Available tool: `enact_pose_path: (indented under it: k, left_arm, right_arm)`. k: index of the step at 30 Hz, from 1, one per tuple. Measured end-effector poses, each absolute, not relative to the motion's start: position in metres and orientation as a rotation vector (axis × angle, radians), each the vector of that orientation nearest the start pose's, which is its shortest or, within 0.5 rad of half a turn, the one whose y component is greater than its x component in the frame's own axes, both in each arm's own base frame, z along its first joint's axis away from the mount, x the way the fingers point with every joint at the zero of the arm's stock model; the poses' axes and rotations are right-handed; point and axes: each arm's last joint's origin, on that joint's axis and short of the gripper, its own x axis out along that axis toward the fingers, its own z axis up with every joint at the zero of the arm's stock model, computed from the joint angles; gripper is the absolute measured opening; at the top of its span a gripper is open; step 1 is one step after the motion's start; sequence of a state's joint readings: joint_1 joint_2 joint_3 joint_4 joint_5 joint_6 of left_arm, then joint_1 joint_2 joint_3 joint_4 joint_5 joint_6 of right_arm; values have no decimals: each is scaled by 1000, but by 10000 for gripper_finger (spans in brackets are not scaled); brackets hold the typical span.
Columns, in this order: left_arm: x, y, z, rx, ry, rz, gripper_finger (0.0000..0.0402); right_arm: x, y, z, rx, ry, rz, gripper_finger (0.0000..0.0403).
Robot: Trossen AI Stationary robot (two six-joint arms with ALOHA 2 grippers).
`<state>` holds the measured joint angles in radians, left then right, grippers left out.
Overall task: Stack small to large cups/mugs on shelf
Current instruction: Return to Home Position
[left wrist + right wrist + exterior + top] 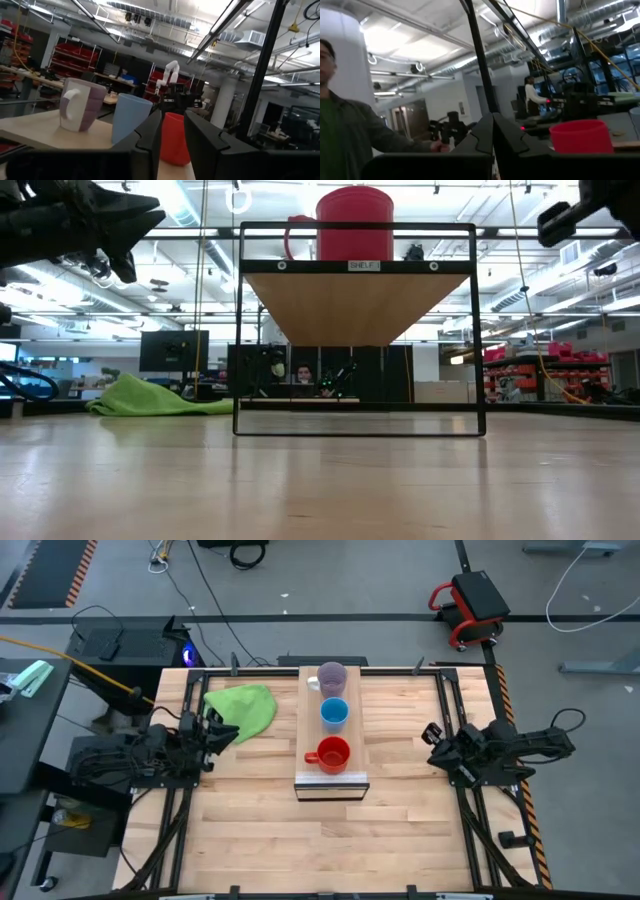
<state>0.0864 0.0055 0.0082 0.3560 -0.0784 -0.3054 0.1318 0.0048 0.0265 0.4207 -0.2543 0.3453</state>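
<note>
The shelf [308,735] runs down the middle of the surface [400,840], with bare wood open on both sides and in front of its silvery edge. On it, front to back, stand a red mug [333,754], a light-blue cup [334,713] and a pale purple mug [332,677]. The left gripper [226,730] hangs near the left edge beside the green cloth [243,706], jaws apart. The right gripper [433,733] hangs near the right edge, jaws together.
</note>
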Motion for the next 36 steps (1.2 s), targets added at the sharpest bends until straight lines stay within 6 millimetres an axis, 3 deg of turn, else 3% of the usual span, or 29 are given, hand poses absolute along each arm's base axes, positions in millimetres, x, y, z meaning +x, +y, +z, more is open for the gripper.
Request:
enact_pose_path:
  k: [8,20,36]
  left_arm:
    - [93,10,192,-299,-305,120,83]
    - [96,11,178,-300,-155,144,88]
    - [96,11,177,-301,-140,146,90]
  right_arm:
    - [89,19,199,189,-268,392,14]
    - [95,13,173,169,-18,157,14]
    - [95,13,170,111,8,147,14]
